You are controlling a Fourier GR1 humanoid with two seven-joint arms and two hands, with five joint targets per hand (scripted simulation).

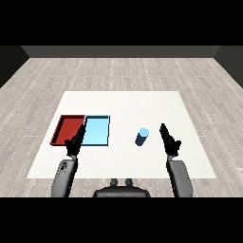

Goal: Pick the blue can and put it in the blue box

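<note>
Approach step: we list the can [142,136] upright, ungrasped, just left of our right hand [170,141], fingers straight, left hand [74,142] likewise relaxed before the red tray [97,130]; next, we judge, closing round it.

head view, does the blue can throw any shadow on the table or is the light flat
Head view: light is even, with no glare on the white table; the blue can throws no clear shadow, only its side looks darker than its pale top; both trays, red and light blue, are evenly lit.
</note>
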